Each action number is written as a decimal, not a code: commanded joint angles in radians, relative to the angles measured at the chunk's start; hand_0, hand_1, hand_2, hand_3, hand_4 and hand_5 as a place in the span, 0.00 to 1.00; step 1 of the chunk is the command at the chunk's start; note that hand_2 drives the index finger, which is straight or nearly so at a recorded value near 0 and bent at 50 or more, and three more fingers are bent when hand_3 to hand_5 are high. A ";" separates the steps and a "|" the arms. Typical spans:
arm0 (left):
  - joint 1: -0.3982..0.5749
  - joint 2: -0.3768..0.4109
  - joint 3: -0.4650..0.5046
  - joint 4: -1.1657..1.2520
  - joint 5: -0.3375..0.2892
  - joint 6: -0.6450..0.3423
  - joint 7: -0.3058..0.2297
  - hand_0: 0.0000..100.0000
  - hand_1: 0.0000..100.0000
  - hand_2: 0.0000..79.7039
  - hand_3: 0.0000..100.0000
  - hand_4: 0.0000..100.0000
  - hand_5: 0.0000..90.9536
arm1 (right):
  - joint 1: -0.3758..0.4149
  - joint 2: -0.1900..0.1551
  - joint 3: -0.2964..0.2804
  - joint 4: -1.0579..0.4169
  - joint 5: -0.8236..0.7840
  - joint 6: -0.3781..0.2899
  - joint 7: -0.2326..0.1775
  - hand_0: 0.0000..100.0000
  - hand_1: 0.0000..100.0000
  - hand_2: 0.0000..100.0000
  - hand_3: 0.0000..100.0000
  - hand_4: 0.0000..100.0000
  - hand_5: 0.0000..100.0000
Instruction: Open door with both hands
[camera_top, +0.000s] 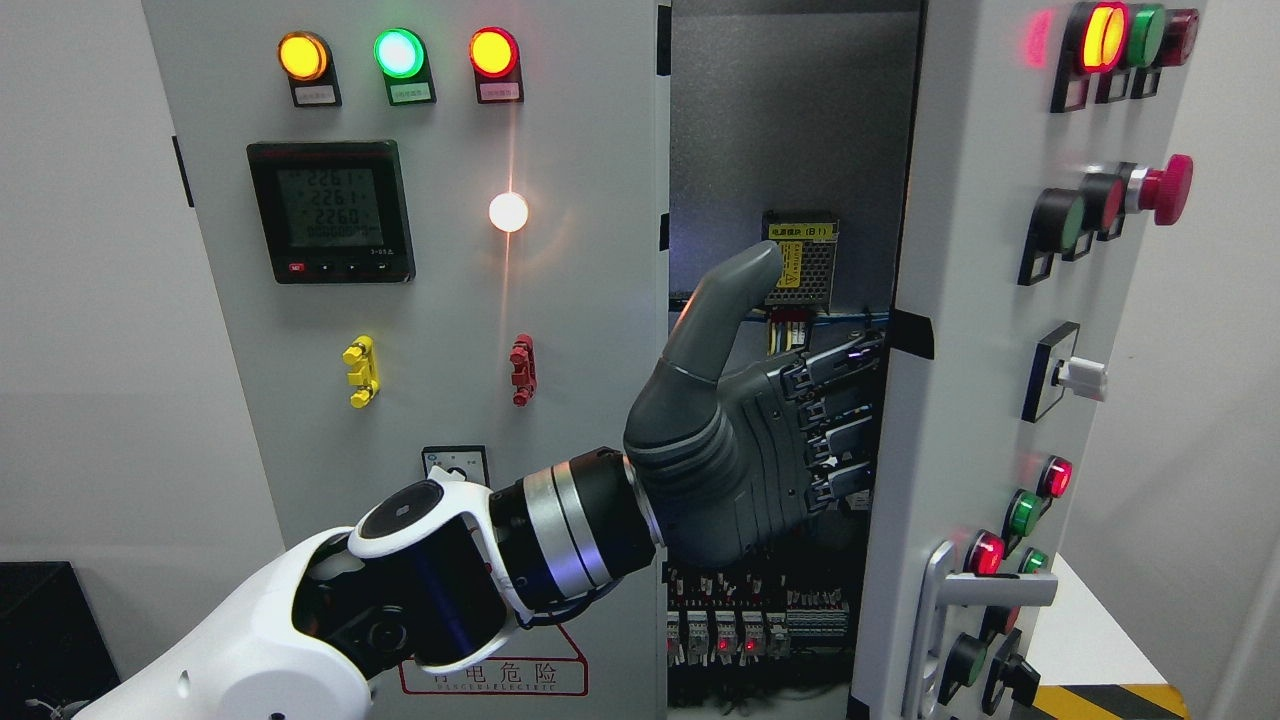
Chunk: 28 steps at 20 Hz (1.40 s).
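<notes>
The grey cabinet's right door (965, 180) stands partly open, its free edge swung toward me. My left hand (800, 410), dark grey, reaches across from the lower left into the gap. Its fingers (840, 400) stretch out flat toward the door's inner edge, where their tips are hidden. The thumb (725, 310) points up, apart from the door. The left door (450, 300) is closed. My right hand does not show.
The open gap shows the dark interior (790, 130), a power supply (805, 262) and rows of terminals (740, 632). The right door carries a silver handle (945, 600), lamps and a red mushroom button (1165, 188). The left door has a meter (330, 210).
</notes>
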 joint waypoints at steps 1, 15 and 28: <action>-0.004 -0.049 -0.025 0.001 0.000 0.000 -0.003 0.00 0.00 0.00 0.00 0.00 0.00 | 0.000 0.000 0.009 -0.001 0.000 0.000 -0.001 0.19 0.00 0.00 0.00 0.00 0.00; -0.010 -0.206 -0.095 0.065 -0.015 0.001 -0.002 0.00 0.00 0.00 0.00 0.00 0.00 | 0.000 0.000 0.009 0.000 0.000 -0.002 -0.001 0.19 0.00 0.00 0.00 0.00 0.00; -0.009 -0.339 -0.103 0.108 -0.066 0.007 0.000 0.00 0.00 0.00 0.00 0.00 0.00 | 0.000 0.000 0.009 0.000 0.000 0.000 -0.001 0.19 0.00 0.00 0.00 0.00 0.00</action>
